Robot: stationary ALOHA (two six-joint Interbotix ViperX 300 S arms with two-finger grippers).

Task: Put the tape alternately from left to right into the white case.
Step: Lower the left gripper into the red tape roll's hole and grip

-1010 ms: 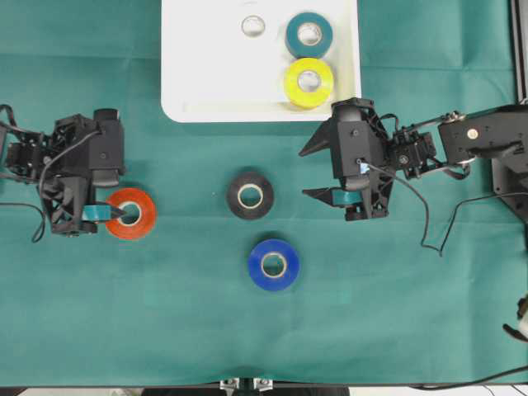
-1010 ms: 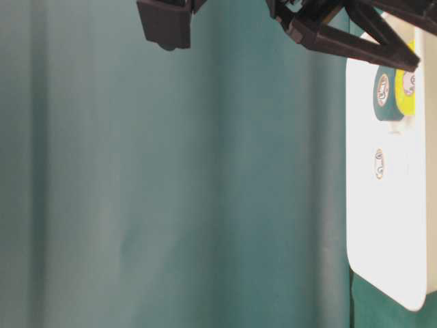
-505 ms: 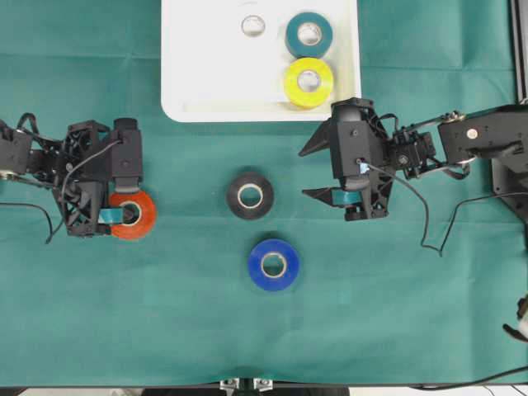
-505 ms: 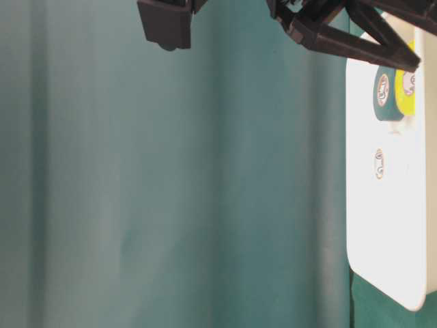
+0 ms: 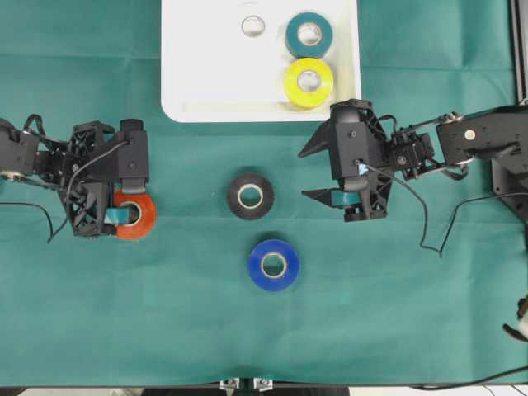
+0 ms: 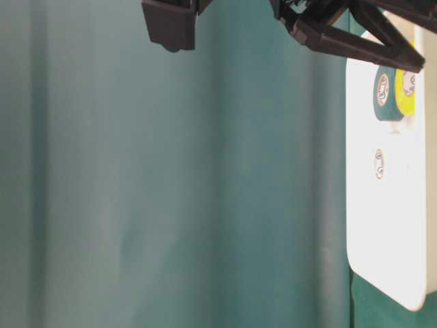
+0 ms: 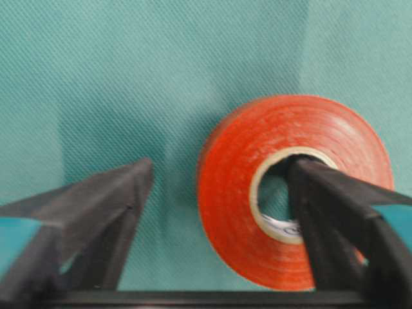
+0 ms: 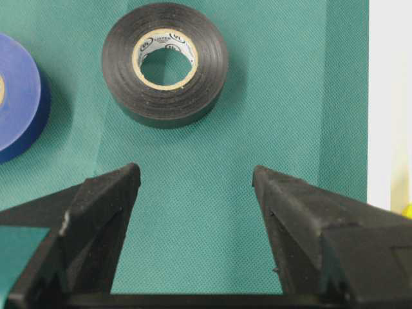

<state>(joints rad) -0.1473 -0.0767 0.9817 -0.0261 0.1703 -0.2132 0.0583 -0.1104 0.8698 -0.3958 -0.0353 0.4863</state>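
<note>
So six tape rolls total, three on the green cloth (image 5: 165, 313), three in the white case (image 5: 206, 82). Far left at 9 o'clock, the left gripper (image 5: 115, 216) sits on the red-orange roll (image 5: 136, 216): one finger down in the core, the other outside with a gap showing, so not clamped. The black roll (image 5: 250, 195) sits dead center, the blue roll (image 5: 273, 264) at 6. The case at 12 holds a white roll (image 5: 253, 25), teal roll (image 5: 309, 34) and yellow roll (image 5: 308, 82). At 3, the right gripper (image 5: 351, 196) hangs with fingers spread wide, holding nothing.
</note>
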